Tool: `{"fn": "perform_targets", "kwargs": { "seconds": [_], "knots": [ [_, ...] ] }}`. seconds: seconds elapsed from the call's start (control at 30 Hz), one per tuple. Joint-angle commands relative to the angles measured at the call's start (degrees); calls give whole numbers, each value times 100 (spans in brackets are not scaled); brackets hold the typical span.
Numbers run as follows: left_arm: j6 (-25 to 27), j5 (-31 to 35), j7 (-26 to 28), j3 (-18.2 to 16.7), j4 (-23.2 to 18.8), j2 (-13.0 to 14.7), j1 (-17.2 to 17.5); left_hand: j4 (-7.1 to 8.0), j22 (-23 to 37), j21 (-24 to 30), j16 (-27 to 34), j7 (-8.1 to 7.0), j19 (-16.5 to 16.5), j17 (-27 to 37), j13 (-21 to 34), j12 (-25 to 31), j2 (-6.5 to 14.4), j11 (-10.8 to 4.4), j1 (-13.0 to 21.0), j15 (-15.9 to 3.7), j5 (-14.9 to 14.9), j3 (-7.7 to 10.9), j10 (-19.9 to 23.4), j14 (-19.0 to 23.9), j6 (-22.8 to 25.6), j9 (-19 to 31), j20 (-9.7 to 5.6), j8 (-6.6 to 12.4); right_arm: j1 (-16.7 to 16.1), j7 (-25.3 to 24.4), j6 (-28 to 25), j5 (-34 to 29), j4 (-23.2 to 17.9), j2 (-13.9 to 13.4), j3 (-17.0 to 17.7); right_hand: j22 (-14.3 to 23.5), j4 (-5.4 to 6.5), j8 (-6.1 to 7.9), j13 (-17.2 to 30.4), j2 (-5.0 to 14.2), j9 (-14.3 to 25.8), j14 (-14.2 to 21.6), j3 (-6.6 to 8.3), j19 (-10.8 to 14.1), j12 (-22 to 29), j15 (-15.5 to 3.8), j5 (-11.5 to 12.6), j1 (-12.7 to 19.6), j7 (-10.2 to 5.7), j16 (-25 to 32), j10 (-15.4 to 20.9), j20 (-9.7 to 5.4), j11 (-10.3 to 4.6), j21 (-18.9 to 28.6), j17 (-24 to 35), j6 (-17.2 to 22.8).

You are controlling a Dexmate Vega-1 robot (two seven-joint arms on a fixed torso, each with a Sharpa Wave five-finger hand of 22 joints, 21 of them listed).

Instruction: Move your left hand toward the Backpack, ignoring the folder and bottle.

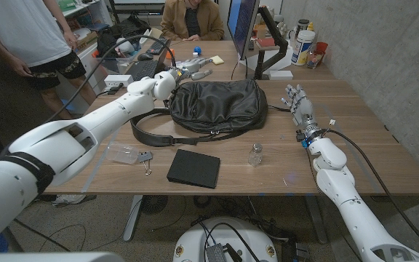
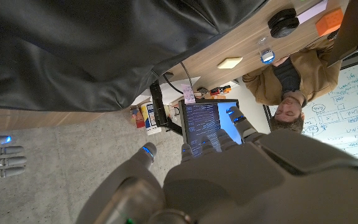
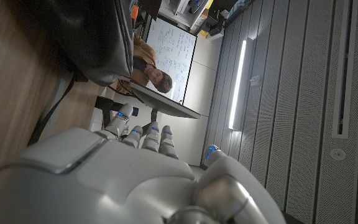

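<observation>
Glossy white arm shells, grey hands (image 1: 298,102) with blue-lit fingertips

We saw bare table ahead of the right hand's fingers (image 1: 294,95) up to the white box. Beyond the left hand's fingers (image 1: 195,67) stood a monitor (image 1: 241,25); the folder (image 1: 194,168) and bottle (image 1: 255,154) lay well behind them.

Wooden table (image 1: 384,156), grey wall (image 1: 406,51), whiteboard (image 3: 174,53) behind.
</observation>
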Motion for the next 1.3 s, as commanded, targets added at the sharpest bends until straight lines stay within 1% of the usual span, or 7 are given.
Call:
{"fn": "perform_targets", "kwargs": {
  "seconds": [0.03,0.9,1.3],
  "knots": [
    [-9,8,-82,81,128,-21,-45,6,9,-24,5,-50,-788,13,31,8,155,11,66,-134,43,-31,-928,-851,-774,15,45,24,21,-6,-33,-21,8,2,-19,15,16,3,14,709,28,10,-19,-378,3,-189,39,-9,-1,12,36,-460,-23,-40,-3,42],
    [-71,-4,-180,286,507,-155,-204,-27,7,-84,2,-49,-786,9,33,7,81,2,114,-133,111,-89,-976,-901,-821,16,29,27,108,36,-43,-46,142,16,-31,16,17,4,14,712,28,8,-16,-391,-2,-194,41,-9,-6,11,26,-464,-31,-84,-3,51],
    [-22,34,-224,378,517,-178,-221,-39,6,-114,0,-49,-800,7,34,2,56,10,134,-131,139,-110,-1007,-921,-841,17,32,28,93,56,-19,-31,158,21,-9,17,17,4,14,712,28,8,-15,-387,1,-191,41,-9,-7,10,35,-465,-40,-99,-3,52]
  ]
}}
